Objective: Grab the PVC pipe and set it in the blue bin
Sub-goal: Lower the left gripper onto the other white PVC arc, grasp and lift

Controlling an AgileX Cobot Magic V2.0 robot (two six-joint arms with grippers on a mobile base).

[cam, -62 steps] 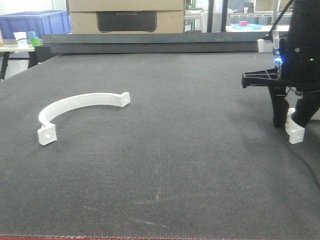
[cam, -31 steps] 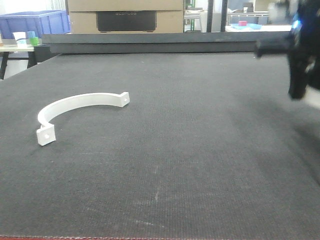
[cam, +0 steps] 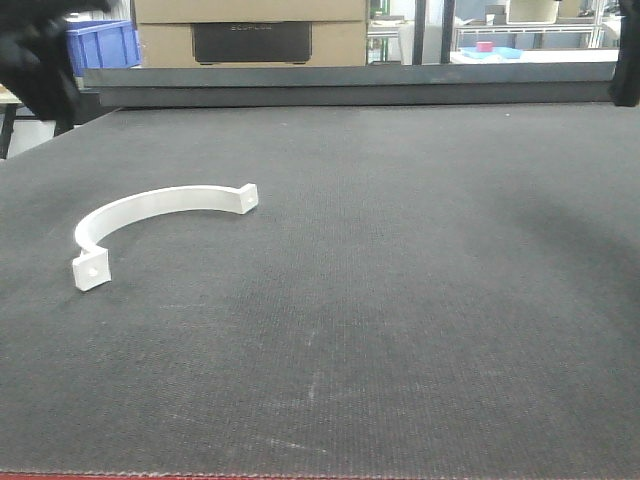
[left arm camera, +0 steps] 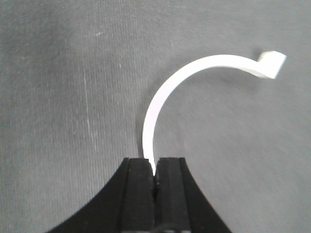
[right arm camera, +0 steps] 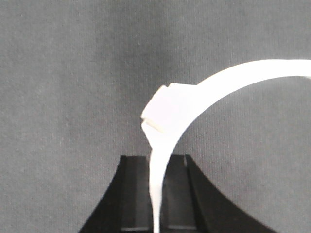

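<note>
Grey matting [cam: 400, 300] carries a loose PVC arc [cam: 160, 205]; behind it a black unit [cam: 253, 42] faintly reads ECOFLOW, a blue bin [cam: 100, 45] beside. Left wrist: my left gripper [left arm camera: 154, 167] is empty, the loose PVC arc [left arm camera: 218, 60] curving ahead and rightward. Right wrist: my right gripper [right arm camera: 158, 165] pinches a second PVC arc [right arm camera: 163, 111] rising ahead.
</note>
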